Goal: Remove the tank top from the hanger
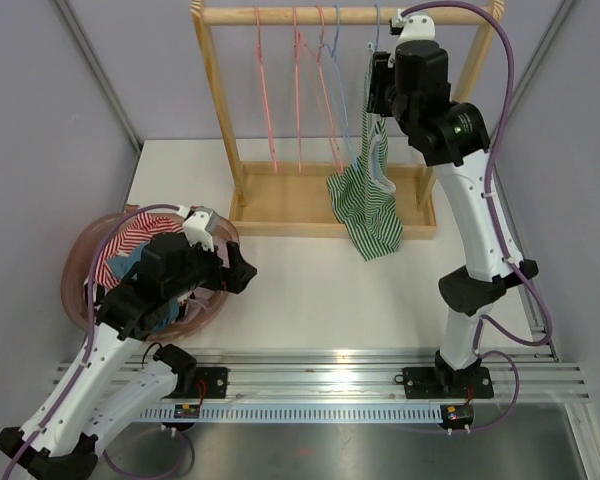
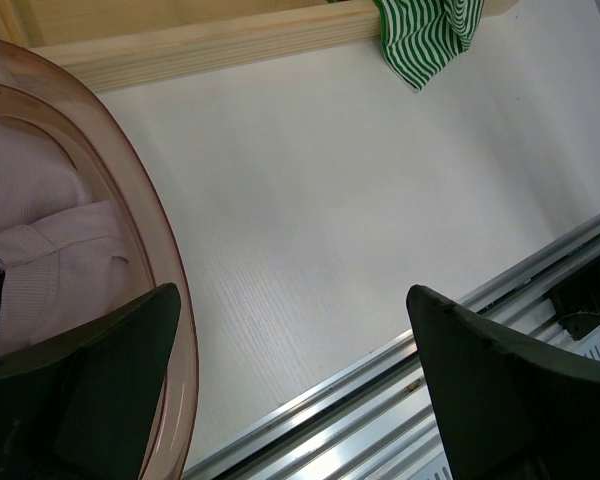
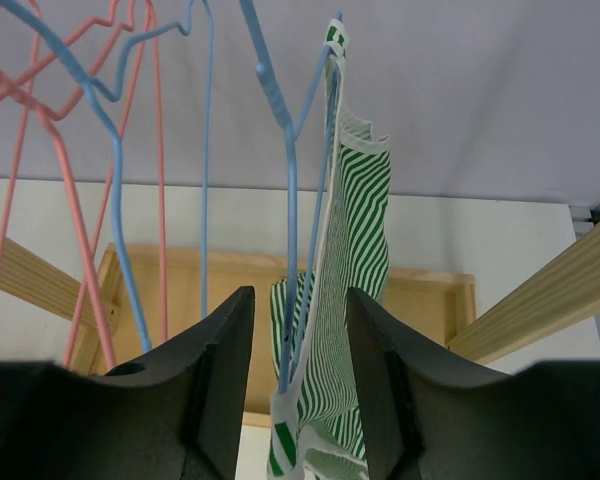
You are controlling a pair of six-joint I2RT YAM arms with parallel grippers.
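A green-and-white striped tank top (image 1: 365,205) hangs from a blue hanger (image 1: 372,60) on the wooden rack's rod, its hem reaching down to the rack's base. My right gripper (image 1: 376,92) is up by the hanger's right shoulder. In the right wrist view its jaws (image 3: 298,292) stand on either side of the blue hanger wire (image 3: 290,180) and the tank top's strap (image 3: 365,230), with a narrow gap on each side. My left gripper (image 1: 238,272) hangs open and empty beside the basket, near the rack's base; its wrist view catches the tank top's hem (image 2: 425,35).
A wooden rack (image 1: 330,16) stands at the back with pink hangers (image 1: 265,80) and a second blue one left of the tank top. A translucent pink basket (image 1: 77,262) of clothes sits at the left. Metal rails (image 1: 330,375) run along the near edge.
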